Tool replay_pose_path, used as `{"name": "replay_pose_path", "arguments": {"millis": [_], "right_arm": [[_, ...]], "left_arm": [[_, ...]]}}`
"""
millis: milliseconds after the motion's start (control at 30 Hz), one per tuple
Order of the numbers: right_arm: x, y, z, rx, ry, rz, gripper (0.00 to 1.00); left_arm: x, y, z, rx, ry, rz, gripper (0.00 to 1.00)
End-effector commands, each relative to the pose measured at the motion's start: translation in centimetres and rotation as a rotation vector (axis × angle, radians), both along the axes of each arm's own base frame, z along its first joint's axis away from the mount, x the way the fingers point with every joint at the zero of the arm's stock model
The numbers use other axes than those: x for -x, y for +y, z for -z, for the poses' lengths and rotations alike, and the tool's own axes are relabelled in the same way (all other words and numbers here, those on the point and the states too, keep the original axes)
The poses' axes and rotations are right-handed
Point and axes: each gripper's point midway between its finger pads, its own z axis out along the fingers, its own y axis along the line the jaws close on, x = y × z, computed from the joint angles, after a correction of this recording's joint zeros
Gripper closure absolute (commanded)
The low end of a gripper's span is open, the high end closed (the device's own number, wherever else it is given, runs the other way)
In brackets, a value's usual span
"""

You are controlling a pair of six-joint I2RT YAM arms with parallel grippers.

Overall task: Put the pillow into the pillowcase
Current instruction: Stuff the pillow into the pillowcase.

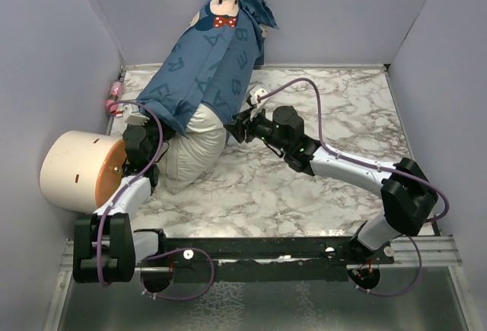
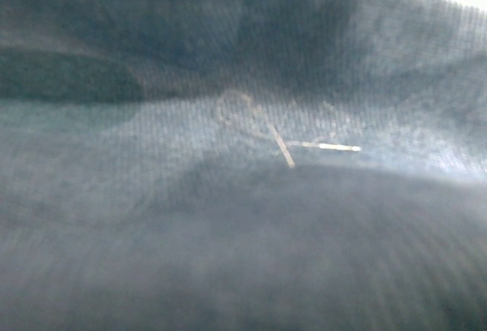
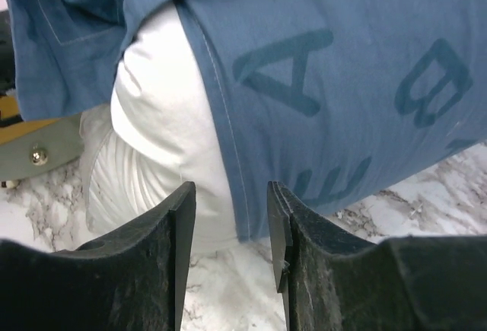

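At the pillowcase (image 3: 342, 80) hem, my right claw (image 3: 230, 194) stood half open, holding nothing; it needed to pinch only blue cloth, not pillow (image 3: 160, 118). About my left claw, covered, I could not tell.

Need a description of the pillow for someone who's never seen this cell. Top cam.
Look at the marbled table: at its far-left corner a long bundle leans up the back wall. The pillow is the plump white end bulging from the bottom of the blue letter-printed pillowcase. Unlike the rigid cream cylinder beside it, it is soft, creased and plain white.
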Motion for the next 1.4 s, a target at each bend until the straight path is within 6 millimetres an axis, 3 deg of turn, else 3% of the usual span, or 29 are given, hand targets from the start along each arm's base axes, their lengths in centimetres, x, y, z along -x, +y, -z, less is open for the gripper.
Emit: {"name": "replay_pose_path", "arguments": {"millis": [0,367,467,533,633,833,933,1033,1100,1200,1300,1367], "right_arm": [[-1.0,1.0,-2.0,-0.024,-0.045,-0.018,0.59],[-3.6,3.4,0.9,0.043,0.029,0.000,0.67],[-3.5,3.6,1.1,0.048,0.031,-0.016,0.93],[-2.6,3.9,0.9,0.036,0.021,-0.066,0.99],[0.9,5.0,-0.9,-0.022,-0.038,-0.265,0.99],[12.1,8.5,-4.7,-0.126,-0.128,-0.832,0.99],[15.9,10.7,-4.2,-0.109,-0.108,-1.013,0.99],[17.7,12.9,-2.3,-0.053,-0.064,-1.053,0.99],[16.7,14.3,0.3,-0.007,0.031,-0.968,0.99],[12.0,14.6,3.3,-0.011,0.184,-0.733,0.99],[10.5,12.4,1.4,-0.134,0.203,-0.687,0.99],[10.5,10.7,-2.2,-0.207,0.144,-0.676,0.99]], "left_arm": [[0.4,0.4,5.3,-0.040,0.182,-0.002,0.99],[0.6,0.3,5.1,-0.045,0.181,0.007,0.99],[0.5,0.3,5.1,-0.046,0.180,0.009,0.98],[0.4,0.3,5.0,-0.047,0.179,0.010,0.99],[0.2,0.3,5.1,-0.046,0.184,0.010,0.99],[-0.3,0.9,5.6,-0.045,0.212,-0.023,0.99],[-0.4,1.3,5.5,-0.041,0.222,-0.049,0.99],[-0.4,1.6,5.4,-0.043,0.227,-0.071,0.99],[-0.4,1.6,5.3,-0.039,0.224,-0.069,0.99],[-0.3,1.0,4.8,-0.022,0.205,-0.039,0.99],[0.2,-0.4,3.3,-0.016,0.154,0.044,0.99],[0.8,-1.9,2.0,-0.023,0.111,0.124,0.98]]}}
